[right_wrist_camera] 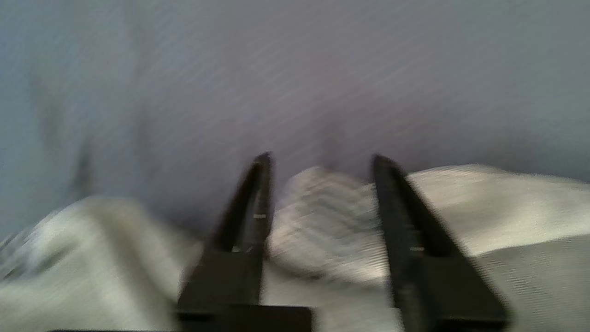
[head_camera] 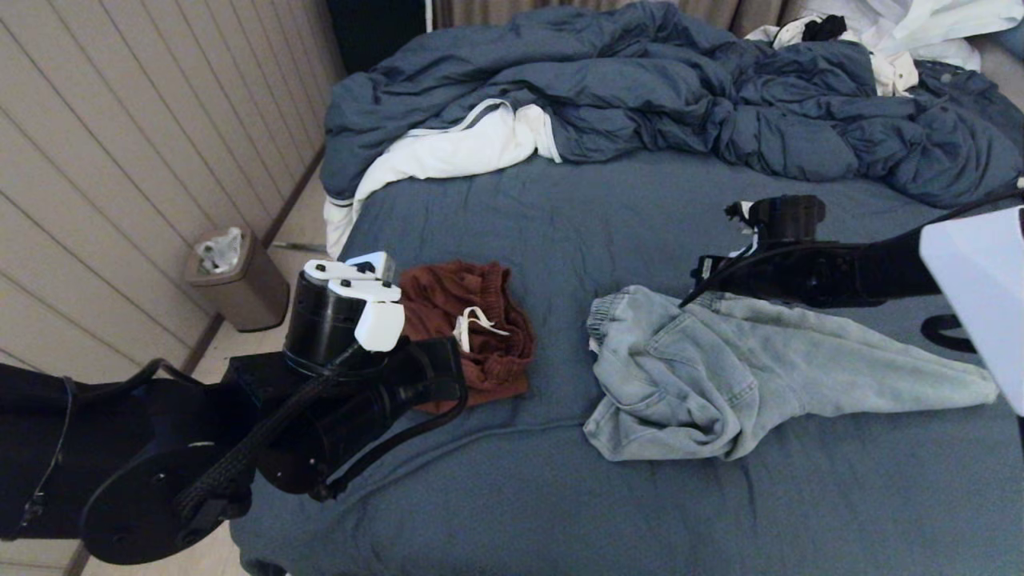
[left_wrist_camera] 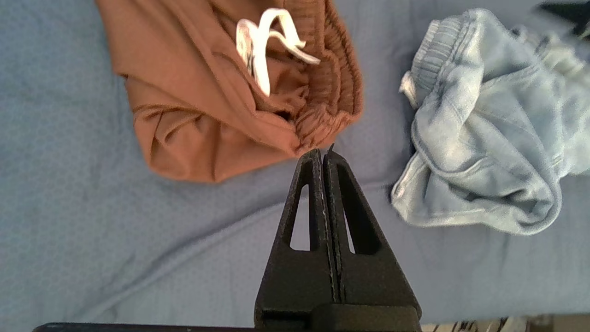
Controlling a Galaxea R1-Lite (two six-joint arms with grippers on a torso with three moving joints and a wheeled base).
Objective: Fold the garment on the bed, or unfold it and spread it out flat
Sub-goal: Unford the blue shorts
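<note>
Your right gripper (right_wrist_camera: 318, 159) hangs open over the soft, limp light-denim pants (head_camera: 720, 368); take the thick elastic waistband (head_camera: 612, 314), while your left gripper (left_wrist_camera: 322, 154) waits closed.

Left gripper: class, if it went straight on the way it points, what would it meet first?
Probably the brown shorts: the shut left gripper points at their elastic waistband edge, though depth is unclear.

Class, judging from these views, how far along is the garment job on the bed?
Done: nothing; the denim pants and the brown shorts lie crumpled. In hand: the right pincer, open, straddles a denim fold. The left pincer, shut, hovers empty. Left: all the spreading or folding.
</note>
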